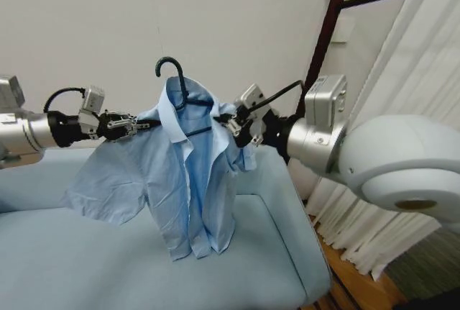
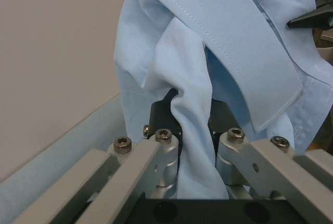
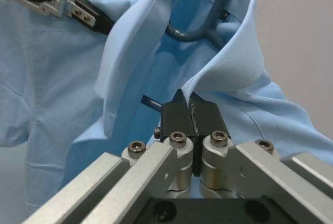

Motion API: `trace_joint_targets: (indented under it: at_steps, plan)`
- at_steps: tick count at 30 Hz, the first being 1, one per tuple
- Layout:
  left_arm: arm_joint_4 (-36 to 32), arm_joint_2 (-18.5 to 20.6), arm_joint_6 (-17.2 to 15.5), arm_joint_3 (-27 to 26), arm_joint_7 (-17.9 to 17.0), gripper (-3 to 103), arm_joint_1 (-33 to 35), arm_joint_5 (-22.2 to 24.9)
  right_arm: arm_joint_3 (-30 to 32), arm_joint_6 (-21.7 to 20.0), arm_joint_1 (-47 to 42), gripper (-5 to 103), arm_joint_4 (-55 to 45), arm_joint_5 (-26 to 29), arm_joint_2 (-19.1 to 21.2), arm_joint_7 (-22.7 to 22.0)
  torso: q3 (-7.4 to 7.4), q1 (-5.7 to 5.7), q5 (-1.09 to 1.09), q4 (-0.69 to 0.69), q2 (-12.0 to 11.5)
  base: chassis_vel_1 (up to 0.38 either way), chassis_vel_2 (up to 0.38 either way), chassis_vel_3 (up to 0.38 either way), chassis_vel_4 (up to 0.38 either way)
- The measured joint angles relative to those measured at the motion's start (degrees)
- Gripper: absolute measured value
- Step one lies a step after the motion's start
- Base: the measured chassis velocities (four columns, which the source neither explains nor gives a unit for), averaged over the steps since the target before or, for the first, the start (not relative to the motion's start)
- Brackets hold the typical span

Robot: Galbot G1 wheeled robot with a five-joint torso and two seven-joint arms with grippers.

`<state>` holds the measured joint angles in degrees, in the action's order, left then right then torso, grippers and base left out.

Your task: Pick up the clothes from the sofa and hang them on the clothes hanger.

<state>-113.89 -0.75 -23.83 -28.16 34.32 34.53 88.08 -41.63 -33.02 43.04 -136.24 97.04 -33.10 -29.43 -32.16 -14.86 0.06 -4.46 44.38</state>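
— Shirt [image 1: 190, 180] first: how do the jaws stand on it?

— Both sets are closed on it. The left jaws are clamped on a bunched fold of the pale blue cloth, which is squeezed between the black pads [image 2: 162, 116]. The right jaws are pressed together on the cloth's edge just under the collar [image 3: 229, 57].

— And which part does each one grip?

— The left jaws have it at one shoulder, by the sleeve [image 1: 108, 184] that droops outward. The right jaws have it at the other shoulder, on the far side of the collar. The shirt is stretched between the two, front open and tails hanging straight down.

— Is the hanger [image 1: 181, 83] in it?

— Yes. Its dark hook rises out of the collar, and its bar crosses inside the neck opening. The right wrist view has the grey curve of it within the collar.

— Where is all this?

— It is held in the air over the sofa [image 1: 72, 267], above the seat towards its right end. I cannot tell whether the hem touches the cushion. A dark wooden rack [image 1: 327, 22] stands beyond the sofa's right end, beside a white curtain [image 1: 417, 58].
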Motion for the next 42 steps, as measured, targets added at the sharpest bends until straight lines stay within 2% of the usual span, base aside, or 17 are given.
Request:
trace_joint_targets:
  at_steps: [6, 12, 20, 23, 24, 26, 29, 30, 32, 33, 34, 35, 37, 38, 40, 41, 42]
  plan:
    - [-0.12, -0.37, 0.00, 0.06, 0.18, 9, 0.01, -0.08, -0.61, 0.16, -2.34, 0, 5.04, -2.76, -3.55, -2.16, -0.01, 0.00, 0.02, 0.01, -0.01, 0.000, 0.000, 0.000, 0.000]
    - [0.22, -0.41, 0.04, 0.09, 0.55, 9, 0.01, -0.15, -0.91, 0.06, -3.46, 0, 3.97, -2.36, -3.46, -1.06, 0.00, -0.01, 0.01, 0.00, 0.00, 0.000, 0.000, 0.000, 0.000]
    - [0.44, -0.65, 0.06, 0.16, 0.73, 9, 0.01, -0.21, -0.88, 0.78, -4.71, -1, 1.28, -0.83, -3.30, -1.89, 0.00, 0.00, 0.02, -0.01, 0.00, 0.000, 0.000, 0.000, 0.000]
    - [0.57, -0.67, 0.07, 0.16, 1.63, 9, -0.06, -0.24, -0.33, 2.07, -3.90, 15, 2.93, 0.89, -3.04, -1.98, 0.00, 0.00, 0.02, 0.00, -0.01, 0.000, 0.000, 0.000, 0.000]
    - [0.57, -0.67, 0.07, 0.16, 1.63, 9, -0.06, -0.24, -0.33, 2.07, -3.90, 15, 2.93, 0.89, -3.04, -1.98, 0.00, 0.00, 0.02, 0.00, -0.01, 0.000, 0.000, 0.000, 0.000]
    - [0.89, -0.56, 0.01, 0.15, 3.35, 9, -0.13, -0.22, 0.09, 3.64, -3.03, 27, 4.11, 3.57, -2.18, -2.27, -0.01, 0.00, 0.02, 0.00, 0.00, 0.000, 0.000, 0.000, 0.000]
    - [1.58, -0.27, -0.10, 0.13, 5.61, 9, -0.16, -0.19, 0.39, 5.04, -2.15, 32, 5.00, 5.80, -0.91, -2.06, -0.01, 0.00, 0.02, -0.01, 0.00, 0.000, 0.000, 0.000, 0.000]
    - [1.96, -0.13, -0.10, 0.12, 6.59, 9, -0.16, -0.19, 0.44, 5.47, -1.68, 37, 5.37, 6.61, -0.32, -1.69, 0.00, 0.00, 0.03, -0.01, 0.00, 0.000, 0.000, 0.000, 0.000]
    - [3.43, 0.16, -0.05, 0.10, 9.59, 9, -0.19, -0.22, 0.42, 5.74, -0.18, 48, 7.44, 8.32, 1.50, 1.12, 0.00, 0.00, 0.02, -0.01, 0.00, 0.000, 0.000, 0.000, 0.000]
    - [4.11, 0.28, -0.05, 0.09, 10.91, 9, -0.19, -0.45, 0.27, 5.74, 0.36, 48, 9.06, 8.48, 2.30, 3.76, 0.00, 0.00, 0.02, -0.02, 0.00, 0.000, 0.000, 0.000, 0.000]
    - [4.57, 0.42, -0.04, 0.09, 11.93, 9, -0.17, -0.88, 0.16, 5.59, 0.62, 53, 10.54, 8.33, 2.83, 6.90, 0.00, 0.00, 0.01, -0.02, 0.00, 0.000, 0.000, 0.000, 0.000]
    - [4.57, 0.42, -0.04, 0.09, 11.93, 9, -0.17, -0.88, 0.16, 5.59, 0.62, 53, 10.54, 8.33, 2.83, 6.90, 0.00, 0.00, 0.01, -0.02, 0.00, 0.000, 0.000, 0.000, 0.000]
    - [5.80, 0.77, -0.02, 0.10, 14.31, 9, -0.02, -2.53, -0.29, 4.50, 1.04, 65, 15.05, 5.53, 3.78, 17.22, 0.00, 0.00, 0.02, -0.01, 0.00, 0.000, 0.000, 0.000, 0.000]
    - [6.32, 0.89, 0.01, 0.11, 15.31, 9, 0.02, -3.10, -0.47, 3.61, 1.03, 65, 17.54, 2.82, 3.89, 23.28, 0.00, 0.00, 0.03, -0.02, 0.00, 0.000, 0.000, 0.000, 0.000]
    - [7.13, 1.17, 0.05, 0.11, 17.34, 9, 0.00, -3.92, -0.59, 0.49, 0.87, 76, 22.55, -2.89, 3.60, 34.65, -0.01, 0.00, 0.03, -0.01, 0.00, 0.000, 0.000, 0.000, 0.000]
    - [7.13, 1.17, 0.05, 0.11, 17.34, 9, 0.00, -3.92, -0.59, 0.49, 0.87, 76, 22.55, -2.89, 3.60, 34.65, -0.01, 0.00, 0.03, -0.01, 0.00, 0.000, 0.000, 0.000, 0.000]
    - [7.43, 1.29, 0.09, 0.11, 18.13, 9, -0.02, -4.33, -0.69, -1.12, 0.81, 82, 24.52, -4.54, 3.23, 39.49, -0.01, -0.01, 0.03, -0.01, 0.00, 0.000, 0.000, 0.000, 0.000]
